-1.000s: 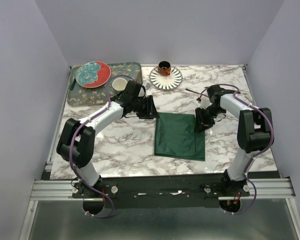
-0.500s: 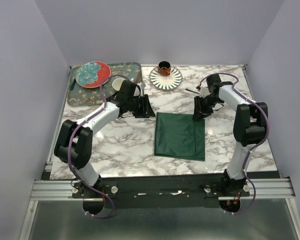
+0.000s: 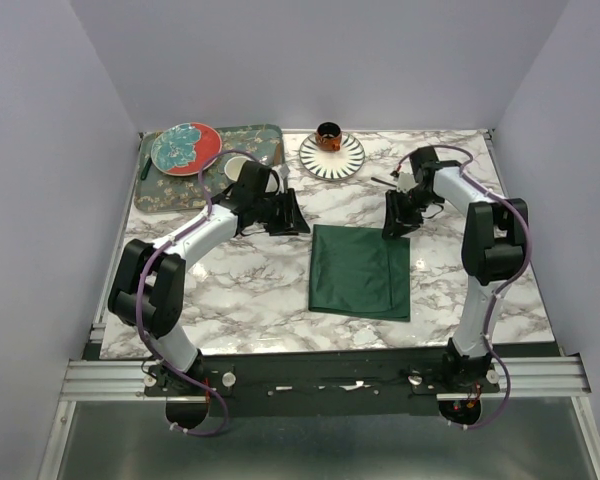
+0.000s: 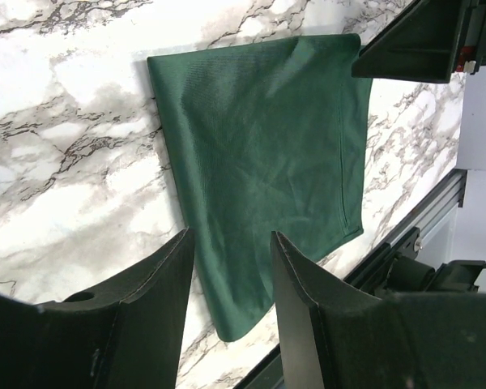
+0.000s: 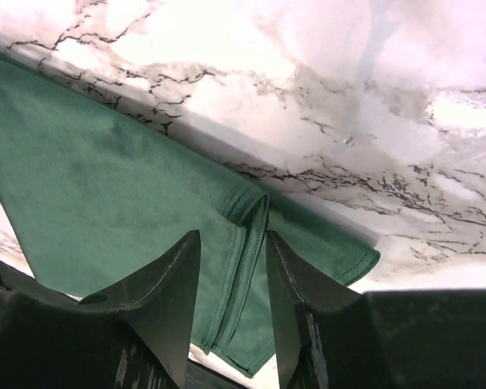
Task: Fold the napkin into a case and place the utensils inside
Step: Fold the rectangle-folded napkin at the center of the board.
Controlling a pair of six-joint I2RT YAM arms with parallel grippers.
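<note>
Napkin (image 3: 360, 272) flat, right end effector (image 3: 395, 228) at far edge

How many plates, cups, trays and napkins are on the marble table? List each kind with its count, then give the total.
Plates: 2 (red and teal plate, striped plate)
Cups: 2 (white cup, dark orange cup)
Trays: 1 (floral tray)
Napkins: 1 (dark green napkin)
Total: 6

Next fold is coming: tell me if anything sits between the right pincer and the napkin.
Nothing visible does. The right pincer hangs open right over the napkin's far right corner; only the cloth's own rumpled hem shows between its jaws.
</note>
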